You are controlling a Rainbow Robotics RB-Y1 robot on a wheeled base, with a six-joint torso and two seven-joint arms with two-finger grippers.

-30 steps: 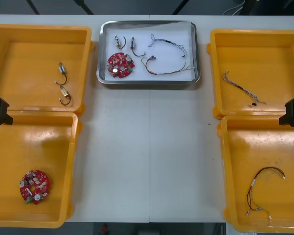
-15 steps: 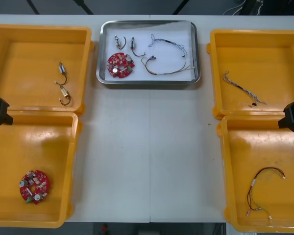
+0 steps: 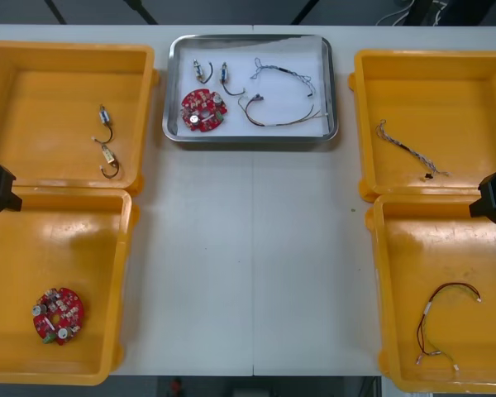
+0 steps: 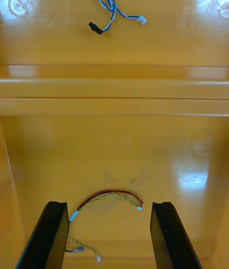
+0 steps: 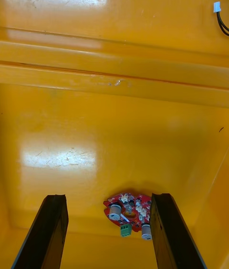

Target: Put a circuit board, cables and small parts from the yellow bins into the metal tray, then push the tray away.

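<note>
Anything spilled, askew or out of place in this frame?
Nothing stands out. The metal tray sits square, holding a red circuit board, small metal parts and cables; everything else lies inside the yellow bins. The left claw and right claw hang open over the near bins.

We mark the light table, whose bare middle lies between the left gripper and the right gripper, well apart from both. A thin seam runs from the table's near edge to its far edge, about midway between the two grippers. Beyond the far edge, ahead of both grippers, we see dark floor crossed by slanted dark bars. Pale cords lie there on the right gripper's side. Below the near edge, toward the left gripper's side, we note a small red spot, too small to identify.
</note>
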